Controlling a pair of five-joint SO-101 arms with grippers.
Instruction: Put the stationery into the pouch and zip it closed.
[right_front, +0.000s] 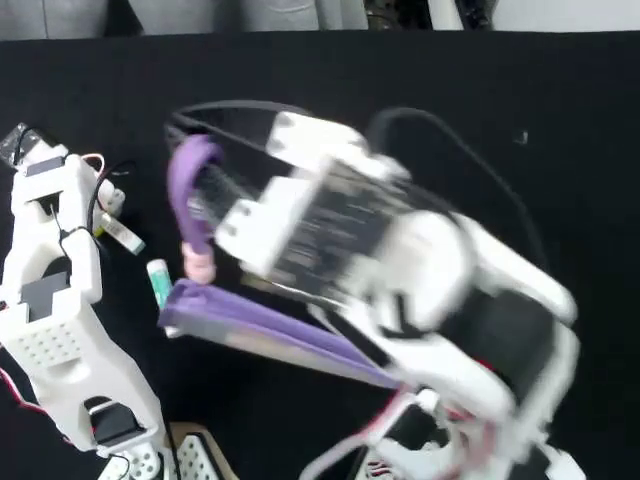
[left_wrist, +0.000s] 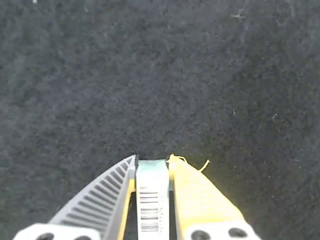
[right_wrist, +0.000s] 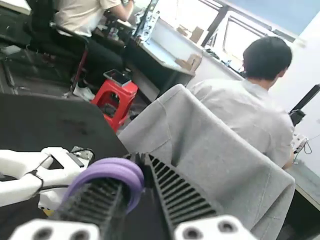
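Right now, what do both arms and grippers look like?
Both arms are white shells around black motors. The left arm carries red and black wires; the left gripper pairs a grey ribbed finger with a yellow one. The right arm trails a black cable; the right gripper has black ribbed fingers on a white base.

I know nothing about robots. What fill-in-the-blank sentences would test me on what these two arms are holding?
1. The right gripper is clamped on a pouch coloured ___.
2. The left gripper pinches a white stick printed with a ___.
3. The table has a ___ surface.
Missing words: purple; barcode; black.
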